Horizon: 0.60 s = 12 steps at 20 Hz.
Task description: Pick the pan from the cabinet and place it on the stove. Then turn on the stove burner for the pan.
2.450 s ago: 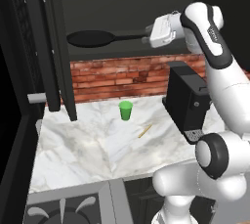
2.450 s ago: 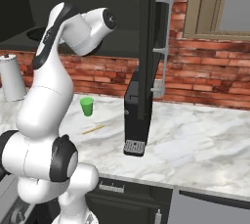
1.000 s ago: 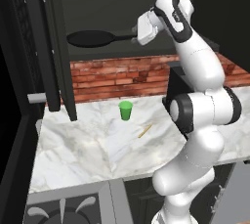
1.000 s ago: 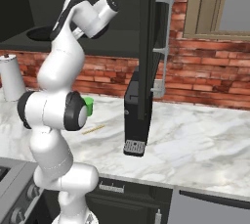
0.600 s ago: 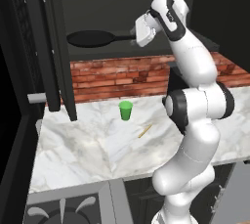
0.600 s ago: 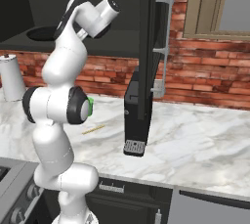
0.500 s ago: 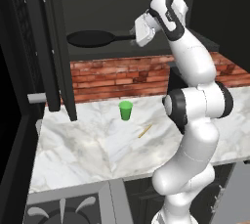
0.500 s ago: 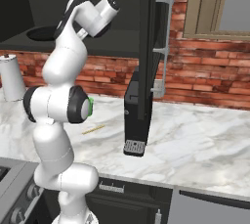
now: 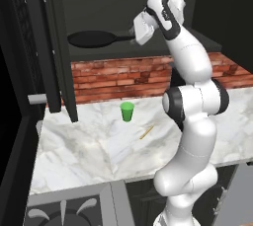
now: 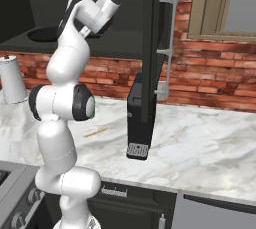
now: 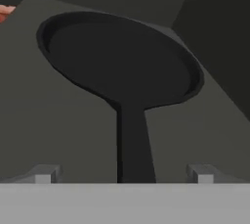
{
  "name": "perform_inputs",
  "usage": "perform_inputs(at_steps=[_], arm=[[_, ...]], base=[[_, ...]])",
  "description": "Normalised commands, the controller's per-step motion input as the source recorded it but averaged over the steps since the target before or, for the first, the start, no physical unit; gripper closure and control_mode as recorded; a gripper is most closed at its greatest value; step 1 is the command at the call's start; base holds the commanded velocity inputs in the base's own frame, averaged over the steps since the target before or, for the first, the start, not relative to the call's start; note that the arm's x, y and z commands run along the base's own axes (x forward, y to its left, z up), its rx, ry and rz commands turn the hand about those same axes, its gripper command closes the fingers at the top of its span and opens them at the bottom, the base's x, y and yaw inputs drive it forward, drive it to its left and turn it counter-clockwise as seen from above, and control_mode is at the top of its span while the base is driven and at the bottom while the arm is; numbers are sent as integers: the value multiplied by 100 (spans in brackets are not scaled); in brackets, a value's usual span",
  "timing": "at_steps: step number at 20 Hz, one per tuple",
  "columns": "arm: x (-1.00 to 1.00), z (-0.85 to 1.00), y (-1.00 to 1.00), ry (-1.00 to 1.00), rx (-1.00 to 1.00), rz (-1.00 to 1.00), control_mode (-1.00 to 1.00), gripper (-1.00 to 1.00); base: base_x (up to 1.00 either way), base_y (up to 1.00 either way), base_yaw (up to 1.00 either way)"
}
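Pan (image 11: pixel 122 66) sits flat on the shelf inside the open cabinet (image 9: pixel 54 47), matte black, round, shallow rim, with a long thin handle running straight back toward the end effector (image 11: pixel 124 174). In the hand view that handle lies between the two finger tips, roughly centred, its long axis in line with the approach; the fingers stand wide apart on either side and grip nothing, with clear gaps to the handle. Dish of the pan lies just ahead of the end effector, deeper into the cabinet.

From the left base view the pan (image 9: pixel 94 39) is up on the shelf above the brick backsplash, handle pointing right to the end effector (image 9: pixel 140 28). Cabinet interior is flat dark grey, doors charcoal.

Down on the marble bench (image 9: pixel 89 151): a small green cup (image 9: pixel 127 111) and a thin tan stick (image 9: pixel 146 132), both well below and apart from the pan. A black boxy appliance (image 10: pixel 139 118) stands on the bench further right. Stove grate (image 9: pixel 64 215) shows at the lower left.

Judgement: grasp step, closing on the handle comes next.
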Motion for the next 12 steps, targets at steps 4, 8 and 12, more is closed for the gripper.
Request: perform_inputs(at_steps=[4, 8, 12], arm=[[26, -37, 10, 1, -12, 0, -100, -100], [19, -40, 10, 3, -12, 0, -100, -100], [1, -46, 8, 4, -9, 0, -100, -100]], base=[[0, 0, 0], [0, 0, 0], [0, 0, 0]])
